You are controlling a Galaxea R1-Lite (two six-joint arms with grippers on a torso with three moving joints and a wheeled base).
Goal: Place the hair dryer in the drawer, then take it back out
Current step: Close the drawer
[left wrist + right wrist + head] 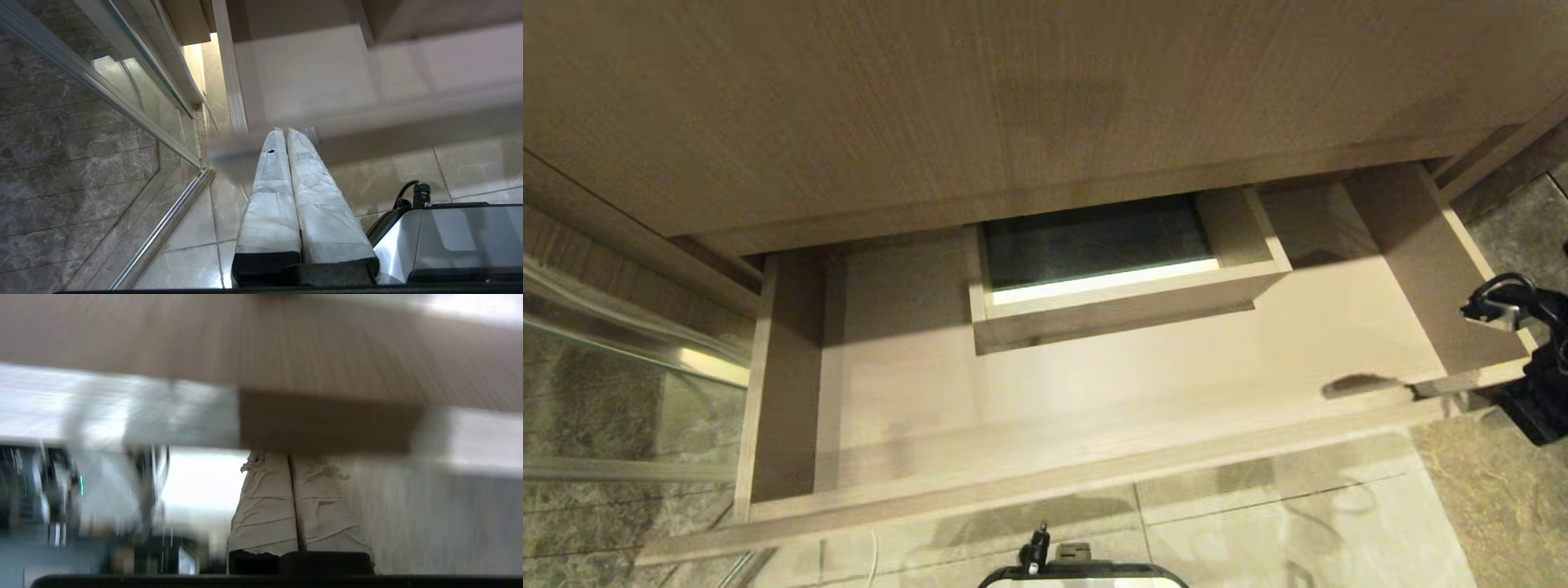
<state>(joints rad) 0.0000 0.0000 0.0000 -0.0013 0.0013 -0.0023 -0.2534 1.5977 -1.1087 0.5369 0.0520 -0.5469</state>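
The drawer (1094, 392) stands pulled out, wide and shallow, light wood grain, and its floor is bare. The hair dryer shows in no view. My right arm (1539, 384) is at the head view's right edge, beside the drawer's right front corner. In the right wrist view my right gripper (289, 456) is shut, its taped fingers (265, 506) pressed together with nothing between them, the tips just under a wood-grain edge (327, 420). My left gripper (284, 131) is shut and empty, low in front of the drawer's front rim (408, 122).
A boxed cutout (1111, 269) sits at the drawer's mid-back. A taller wood-grain panel (1013, 98) overhangs the drawer. A glass partition with a metal frame (621, 359) stands on the left. Pale floor tiles (1298, 523) and my base (1086, 576) lie in front.
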